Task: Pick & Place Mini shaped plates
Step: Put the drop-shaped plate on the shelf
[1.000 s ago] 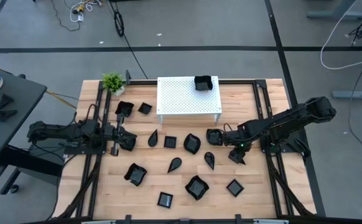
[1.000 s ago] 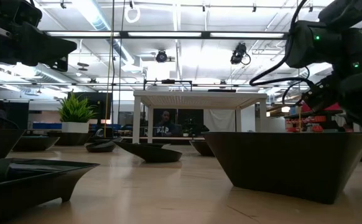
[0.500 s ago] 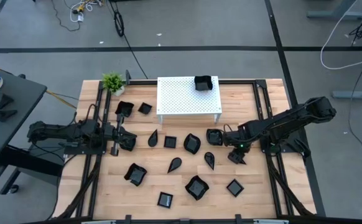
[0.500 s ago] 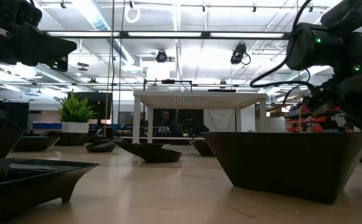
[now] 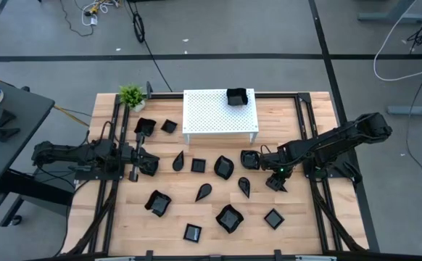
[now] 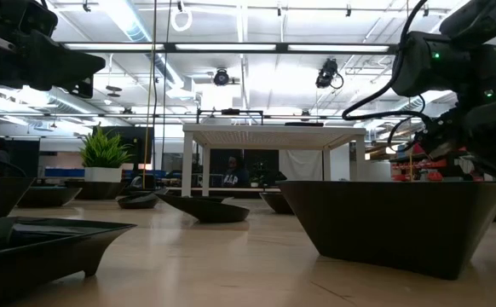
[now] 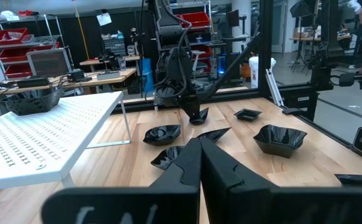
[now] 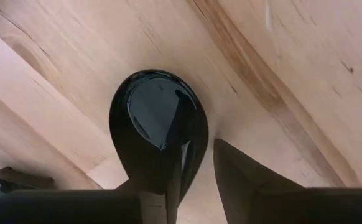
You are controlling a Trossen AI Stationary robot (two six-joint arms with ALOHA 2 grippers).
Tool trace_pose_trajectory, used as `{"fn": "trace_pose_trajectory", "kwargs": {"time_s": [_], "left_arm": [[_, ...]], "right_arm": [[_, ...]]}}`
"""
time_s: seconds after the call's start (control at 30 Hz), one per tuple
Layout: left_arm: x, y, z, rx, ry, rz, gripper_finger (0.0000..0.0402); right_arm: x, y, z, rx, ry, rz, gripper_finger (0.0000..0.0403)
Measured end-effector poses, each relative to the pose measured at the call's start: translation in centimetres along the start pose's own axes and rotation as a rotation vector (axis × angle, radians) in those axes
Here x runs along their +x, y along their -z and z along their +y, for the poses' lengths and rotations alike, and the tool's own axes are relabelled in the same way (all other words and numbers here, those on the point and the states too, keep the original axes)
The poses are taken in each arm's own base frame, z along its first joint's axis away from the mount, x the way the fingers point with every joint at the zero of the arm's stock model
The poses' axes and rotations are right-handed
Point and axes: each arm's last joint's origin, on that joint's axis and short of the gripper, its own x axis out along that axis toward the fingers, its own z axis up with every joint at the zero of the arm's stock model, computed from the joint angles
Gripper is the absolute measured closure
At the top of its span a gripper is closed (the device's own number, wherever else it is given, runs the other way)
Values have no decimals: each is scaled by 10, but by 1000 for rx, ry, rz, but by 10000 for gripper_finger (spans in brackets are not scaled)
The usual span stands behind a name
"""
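Hardly any movement since a second ago: only a slight shift of the right arm's wrist in the low view, with every dish in the high view lying as before.

Largest first: wooden table (image 5: 298, 225), strewn with mini shaped plates (image 5: 229, 217) (glossy black, in square, leaf and wavy outlines). At its far middle, white perforated stand (image 5: 211, 112) with one black plate (image 5: 236, 96) on a far corner. At the table's left side, left gripper (image 7: 199, 146) parked, fingers pressed together on nothing.

Right of centre, right gripper (image 5: 276, 180) pointing down over a teardrop plate (image 8: 159, 118) that rests flat on the wood. Fingers spread partway, straddling the rim: one over the bowl, the other outside, with a sliver of bare wood showing between rim and outer finger. Not pinching yet, by the look of it.

Most likely the grasp step, so:

- Close slowly and squarely across the rim wall, not along its curve.
- Keep the tips low enough to catch the wall, but clear of the tabletop.
- Expect a slick, thin edge, likely to slip or tip the dish sideways under an off-centre squeeze.
- Lift straight up, well clear of neighbouring plates, before any travel toward the stand.
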Motion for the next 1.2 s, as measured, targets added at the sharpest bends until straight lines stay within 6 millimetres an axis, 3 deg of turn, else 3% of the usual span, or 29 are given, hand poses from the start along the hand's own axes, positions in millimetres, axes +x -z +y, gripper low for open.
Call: {"fn": "trace_pose_trajectory", "kwargs": {"time_s": [0.63,1.0,1.2], "left_arm": [[0,0,0,0,0,0,399],[0,0,0,0,0,0,399],[0,0,0,0,0,0,399]], "right_arm": [[0,0,0,20,-3,1,390],[-1,0,1,17,-18,10,398],[-12,1,5,-1,-66,-20,399]]}}
